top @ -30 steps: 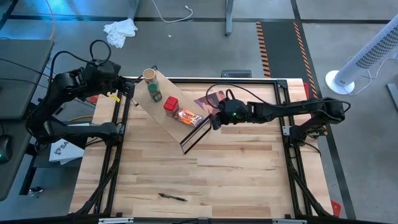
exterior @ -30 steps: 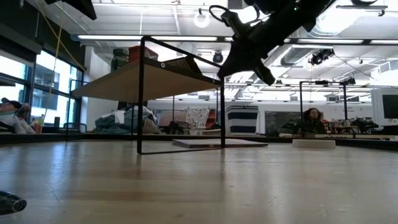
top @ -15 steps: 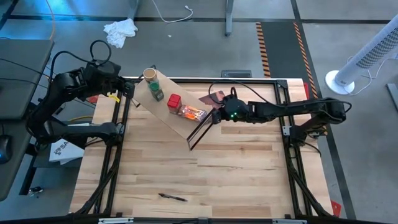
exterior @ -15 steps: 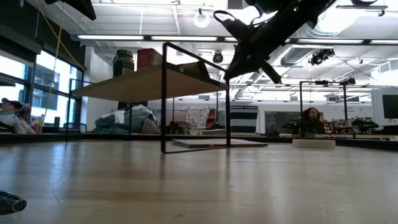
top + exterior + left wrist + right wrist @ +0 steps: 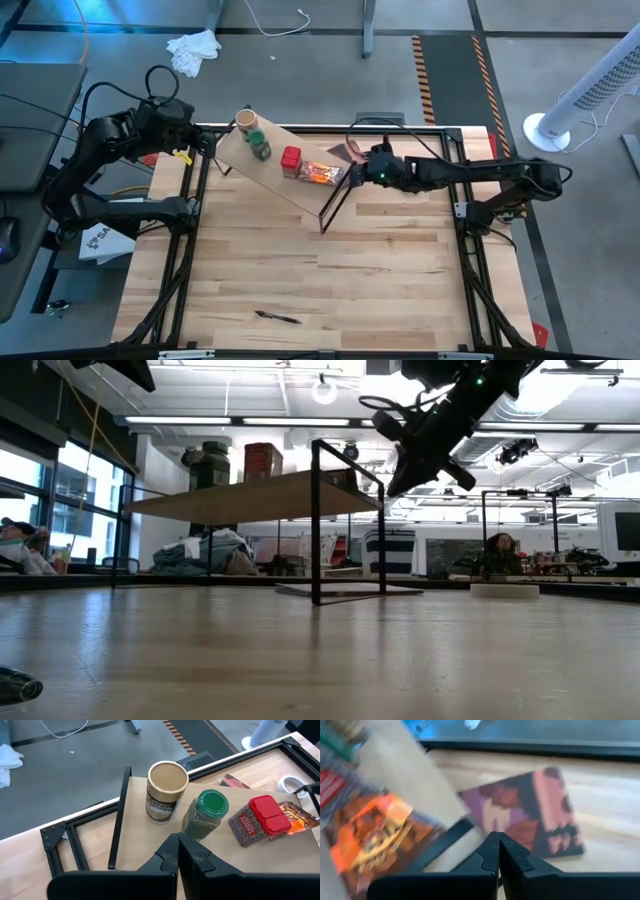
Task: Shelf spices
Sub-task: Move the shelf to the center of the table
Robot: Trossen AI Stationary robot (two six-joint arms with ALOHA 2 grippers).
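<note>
The shelf (image 5: pixel 300 186), a light wood board on thin black legs, stands slanted at the table's far side. On the board stand a tan-topped jar (image 5: pixel 245 120), a green-lidded jar (image 5: pixel 260 148) and a red tin (image 5: pixel 291 160), and an orange packet (image 5: pixel 320 174) lies beside them. My right gripper (image 5: pixel 353 177) is shut at the shelf's right end. My left gripper (image 5: pixel 177 839) is shut too and hangs in the air above the shelf's far left end, short of the jars. My right gripper's shut fingers come slanting down from the table's right side at the black frame bar (image 5: pixel 447 845) of the shelf's right short end, beside the orange packet. The fingers themselves hide the exact spot of touch. The shelf stands on its legs on the table.
A dark reddish printed card (image 5: pixel 345 150) lies flat on the table behind the shelf's right end, under my right gripper. A white tape roll (image 5: pixel 290 783) lies nearby. A black pen (image 5: pixel 276 317) lies near the front edge. A white fan (image 5: pixel 590 95) stands off the table's right.
My right gripper has moved toward the table's right and far edges and has turned. The shelf's right end has swung that way with it. The shelf's far left end has stayed about where it was, and the spices have stayed on the board.
</note>
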